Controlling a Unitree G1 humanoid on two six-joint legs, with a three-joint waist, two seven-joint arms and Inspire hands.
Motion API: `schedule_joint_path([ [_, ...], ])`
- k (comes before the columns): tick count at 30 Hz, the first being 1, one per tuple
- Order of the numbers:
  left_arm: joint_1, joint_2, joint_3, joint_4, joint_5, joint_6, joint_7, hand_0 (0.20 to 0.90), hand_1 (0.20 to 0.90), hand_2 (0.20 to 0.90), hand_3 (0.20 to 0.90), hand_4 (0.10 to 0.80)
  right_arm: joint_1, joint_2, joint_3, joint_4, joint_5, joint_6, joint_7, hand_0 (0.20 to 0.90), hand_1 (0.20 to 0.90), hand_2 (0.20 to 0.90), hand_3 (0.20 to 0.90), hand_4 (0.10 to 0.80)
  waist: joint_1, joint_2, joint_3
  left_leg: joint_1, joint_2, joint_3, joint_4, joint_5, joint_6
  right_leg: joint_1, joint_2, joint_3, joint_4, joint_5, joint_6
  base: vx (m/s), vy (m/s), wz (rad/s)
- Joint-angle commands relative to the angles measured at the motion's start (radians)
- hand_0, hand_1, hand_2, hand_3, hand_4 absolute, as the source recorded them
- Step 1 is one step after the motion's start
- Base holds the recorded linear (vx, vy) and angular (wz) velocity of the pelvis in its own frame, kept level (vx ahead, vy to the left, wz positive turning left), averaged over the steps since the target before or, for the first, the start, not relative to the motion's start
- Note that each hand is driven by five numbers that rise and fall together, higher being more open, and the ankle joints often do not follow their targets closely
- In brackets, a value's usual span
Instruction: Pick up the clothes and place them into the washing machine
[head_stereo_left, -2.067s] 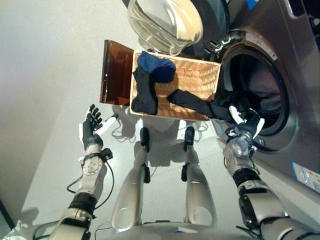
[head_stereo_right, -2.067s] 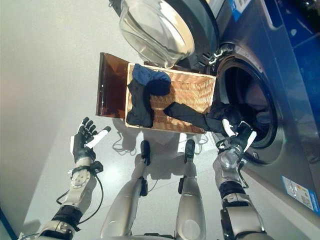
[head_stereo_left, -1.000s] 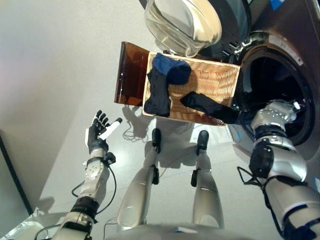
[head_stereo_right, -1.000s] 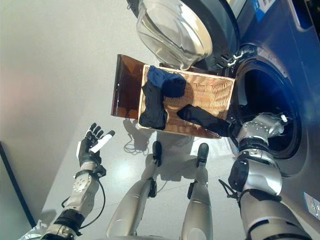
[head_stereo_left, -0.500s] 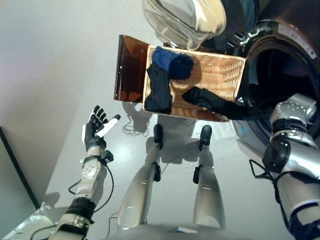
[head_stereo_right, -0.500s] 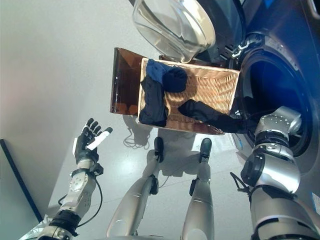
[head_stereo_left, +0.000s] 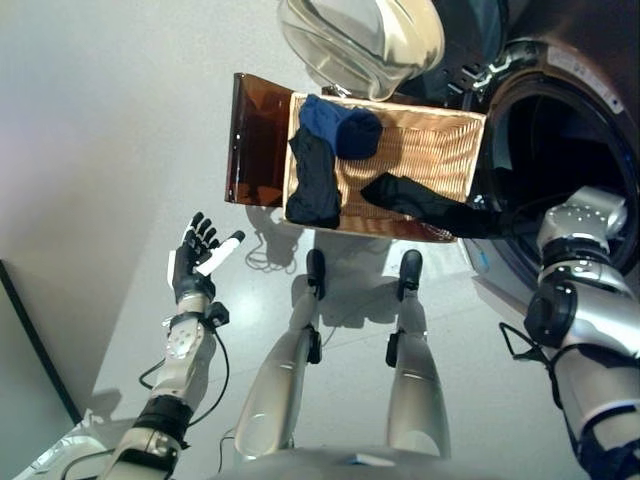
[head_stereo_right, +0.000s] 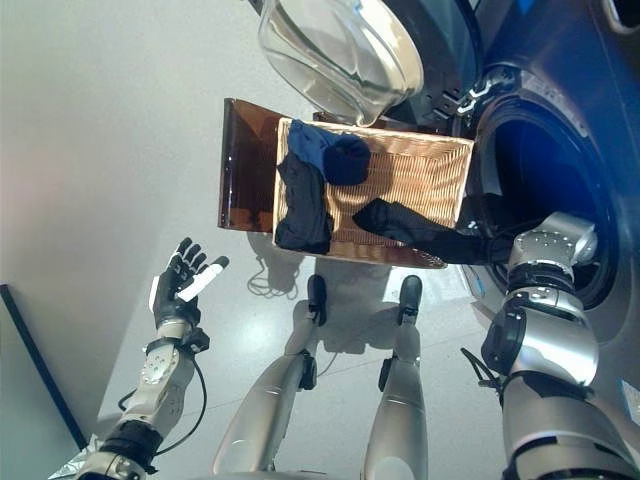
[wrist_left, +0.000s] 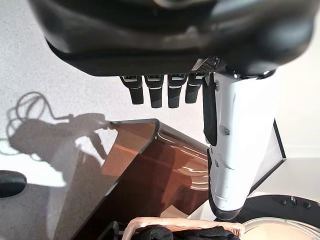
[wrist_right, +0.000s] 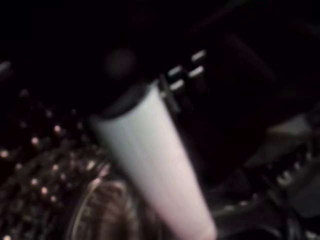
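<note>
1. Wicker basket (head_stereo_left: 420, 160) sits on the floor at about 12 o'clock from the robot, its brown lid (head_stereo_left: 258, 140) flipped open on the 9 o'clock side
2. Inside the basket, a blue garment (head_stereo_left: 322, 117) lies bunched in the far corner at 11 o'clock, touching a black garment (head_stereo_left: 313, 185) stretched along the 9 o'clock wall
3. A second dark garment (head_stereo_left: 420, 205) trails from the basket floor over the 3 o'clock rim and runs into the drum opening (head_stereo_left: 560, 150) of the washing machine (head_stereo_right: 560, 60)
4. The washing machine stands at 2 o'clock, with its glass door (head_stereo_left: 360, 45) swung open above the basket's far edge
5. The right arm reaches into the drum; the right hand (wrist_right: 150, 165) shows only in its wrist view, dim and blurred in the dark, so I cannot tell how its fingers stand or whether they hold cloth
6. The left hand (head_stereo_left: 192, 262) hangs at 8 o'clock over the grey floor (head_stereo_left: 120, 150), well apart from the basket, its fingers (wrist_left: 156, 90) spread straight and holding nothing
</note>
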Motion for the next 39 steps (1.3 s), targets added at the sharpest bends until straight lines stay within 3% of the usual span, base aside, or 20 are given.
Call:
schedule_joint_path([
  [1,0.058,0.053,0.069,-0.036,-0.011,-0.064,0.01,0.9,0.9,0.9,0.9,0.8,0.005,-0.117,0.09,-0.04,-0.073,-0.074,0.034,0.9,0.9,0.9,0.9,0.8,-0.009,-0.007,-0.067,0.049,0.007,0.007,0.003,-0.08,-0.099,0.034,0.029,-0.024,0.035,-0.061,-0.032,0.0,0.0,0.0],
  [6,0.062,0.052,0.077,-0.028,-0.01,-0.074,0.011,0.9,0.9,0.9,0.9,0.8,0.041,-0.086,0.126,-0.058,-0.21,-0.027,-0.008,0.9,0.9,0.9,0.9,0.8,-0.013,-0.019,-0.068,0.052,0.008,0.006,0.016,-0.086,-0.096,0.044,0.028,-0.024,0.036,-0.061,-0.033,0.0,0.0,0.0],
  [8,0.065,0.056,0.082,-0.025,0.002,-0.084,0.008,0.9,0.9,0.9,0.9,0.8,0.071,-0.093,0.195,-0.051,-0.401,0.059,-0.046,0.9,0.9,0.9,0.9,0.8,-0.011,-0.022,-0.064,0.056,0.008,0.008,0.025,-0.089,-0.095,0.051,0.027,-0.025,0.039,-0.062,-0.034,0.0,0.0,0.0],
  [9,0.067,0.061,0.09,-0.025,0.026,-0.101,0.01,0.9,0.9,0.9,0.9,0.8,0.123,-0.079,0.258,-0.058,-0.584,0.115,-0.079,0.9,0.9,0.9,0.9,0.8,-0.01,-0.025,-0.059,0.062,0.009,0.009,0.032,-0.095,-0.094,0.06,0.028,-0.027,0.042,-0.065,-0.034,-0.033,-0.005,0.02],
  [10,0.068,0.061,0.091,-0.026,0.027,-0.101,0.011,0.9,0.9,0.9,0.9,0.8,0.124,-0.076,0.257,-0.064,-0.591,0.118,-0.086,0.9,0.9,0.9,0.9,0.8,-0.011,-0.026,-0.06,0.058,0.008,0.009,0.033,-0.09,-0.093,0.057,0.027,-0.027,0.041,-0.061,-0.034,0.0,0.0,0.0],
  [14,0.058,0.067,0.126,-0.016,0.068,-0.117,0.012,0.9,0.9,0.9,0.9,0.8,0.207,-0.08,0.378,-0.074,-0.937,0.257,-0.098,0.9,0.9,0.9,0.9,0.8,-0.016,-0.038,-0.058,0.053,0.006,0.006,0.049,-0.091,-0.09,0.059,0.024,-0.03,0.046,-0.057,-0.034,-0.025,-0.007,0.04],
  [19,0.072,0.066,0.16,-0.016,0.089,-0.117,0.007,0.9,0.9,0.9,0.9,0.8,0.256,-0.082,0.461,-0.112,-1.176,0.346,-0.089,0.9,0.9,0.9,0.9,0.8,-0.019,-0.049,-0.066,0.049,0.003,0.004,0.06,-0.092,-0.088,0.062,0.022,-0.03,0.051,-0.053,-0.033,-0.021,-0.007,0.04],
  [39,0.061,0.029,0.204,0.003,0.16,-0.124,-0.007,0.9,0.9,0.9,0.9,0.8,0.422,-0.053,0.642,-0.288,-1.769,0.472,-0.045,0.9,0.9,0.9,0.9,0.8,-0.024,-0.064,-0.065,0.043,-0.001,-0.001,0.079,-0.091,-0.082,0.065,0.018,-0.033,0.054,-0.047,-0.03,-0.004,0.0,0.0],
])
